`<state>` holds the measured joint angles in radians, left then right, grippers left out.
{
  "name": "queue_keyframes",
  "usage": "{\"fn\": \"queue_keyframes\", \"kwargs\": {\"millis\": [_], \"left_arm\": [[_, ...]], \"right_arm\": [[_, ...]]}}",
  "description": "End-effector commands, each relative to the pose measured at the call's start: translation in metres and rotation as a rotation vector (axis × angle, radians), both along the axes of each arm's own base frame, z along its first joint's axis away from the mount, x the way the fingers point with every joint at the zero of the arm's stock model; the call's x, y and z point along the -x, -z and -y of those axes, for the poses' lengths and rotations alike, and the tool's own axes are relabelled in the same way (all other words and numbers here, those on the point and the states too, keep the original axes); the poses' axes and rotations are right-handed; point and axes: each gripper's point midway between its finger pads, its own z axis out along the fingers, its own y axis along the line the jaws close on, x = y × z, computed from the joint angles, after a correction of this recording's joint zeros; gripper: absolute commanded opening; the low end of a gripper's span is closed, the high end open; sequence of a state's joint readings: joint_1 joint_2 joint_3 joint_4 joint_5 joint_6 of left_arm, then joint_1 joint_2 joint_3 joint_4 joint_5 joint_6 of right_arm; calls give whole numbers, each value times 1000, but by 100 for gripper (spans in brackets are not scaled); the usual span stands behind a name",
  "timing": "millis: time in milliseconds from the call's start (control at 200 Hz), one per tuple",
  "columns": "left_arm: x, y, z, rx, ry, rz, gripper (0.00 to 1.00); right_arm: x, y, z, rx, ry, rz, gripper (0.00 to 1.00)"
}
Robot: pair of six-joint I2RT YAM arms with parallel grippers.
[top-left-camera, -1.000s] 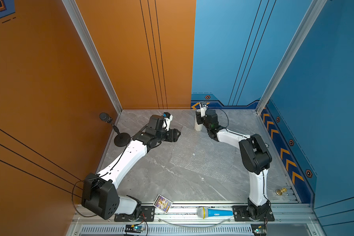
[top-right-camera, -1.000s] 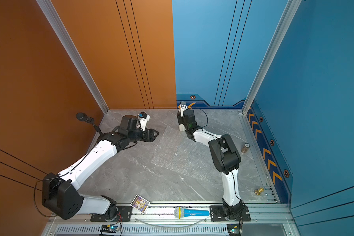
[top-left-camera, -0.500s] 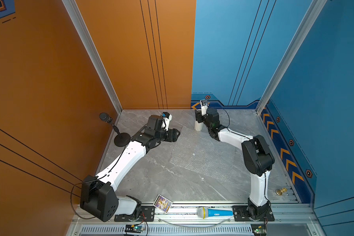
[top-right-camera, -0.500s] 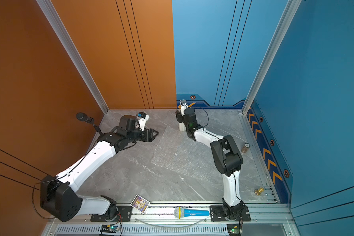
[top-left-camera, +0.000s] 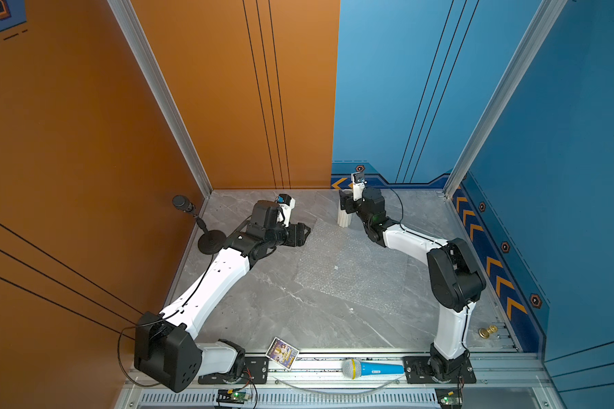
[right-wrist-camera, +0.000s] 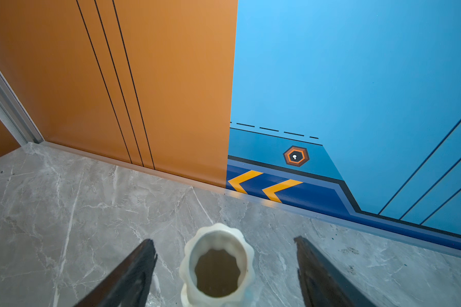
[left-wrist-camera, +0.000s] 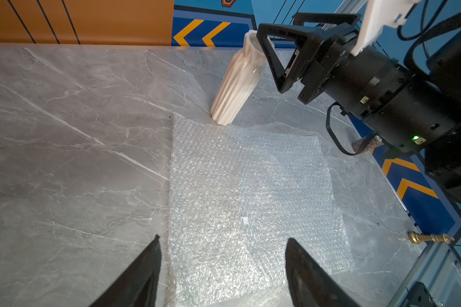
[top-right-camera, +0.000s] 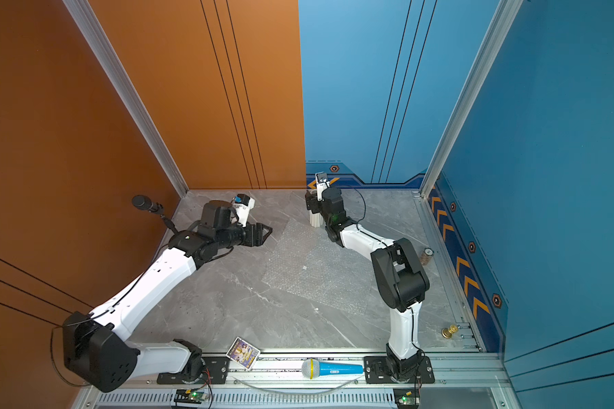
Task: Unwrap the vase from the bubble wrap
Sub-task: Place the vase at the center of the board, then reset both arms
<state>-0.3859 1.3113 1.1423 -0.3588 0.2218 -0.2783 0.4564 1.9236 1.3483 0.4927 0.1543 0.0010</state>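
Vase (left-wrist-camera: 237, 82) stands upright and bare near the far edge of the desk (top-left-camera: 263, 304), at the far corner of the bubble wrap (left-wrist-camera: 250, 199); whether its base touches the sheet is hard to tell. At the left edge, a black microphone on a stand (top-left-camera: 183, 204) rises beside the left arm. The left gripper (left-wrist-camera: 223, 238) hangs over the wrap's left edge, fingers spread wide with nothing between them; its wrist view cuts off all but the fingertips (left-wrist-camera: 149, 260). The translucent wrap lies flat across the desk's middle, faint against the grey marble in both top views, with a small white speck (left-wrist-camera: 245, 219) on it. The right gripper (right-wrist-camera: 223, 239) brackets the vase's mouth, fingers parted with clear gaps on both sides, gripping nothing. In both top views that gripper hides the neck and mouth, leaving only the ribbed lower body. The right wrist view shows only the scalloped mouth. Near the right edge a brown spool (top-right-camera: 426, 255) shows in a top view, and a brass chess piece (top-left-camera: 488, 330) sits by the near right corner.
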Motion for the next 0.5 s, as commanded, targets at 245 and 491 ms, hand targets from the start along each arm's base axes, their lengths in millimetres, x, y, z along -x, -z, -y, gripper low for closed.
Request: {"fn": "queue_keyframes", "kwargs": {"millis": [245,491], "left_arm": [[11,-4,-37,-27,-91,36,74],[11,-18,-79,-19,-210,81,74]], "right_arm": [[49,-98,73,-81,202,21,84],[113,-92,150,-197,287,-135,85]]}}
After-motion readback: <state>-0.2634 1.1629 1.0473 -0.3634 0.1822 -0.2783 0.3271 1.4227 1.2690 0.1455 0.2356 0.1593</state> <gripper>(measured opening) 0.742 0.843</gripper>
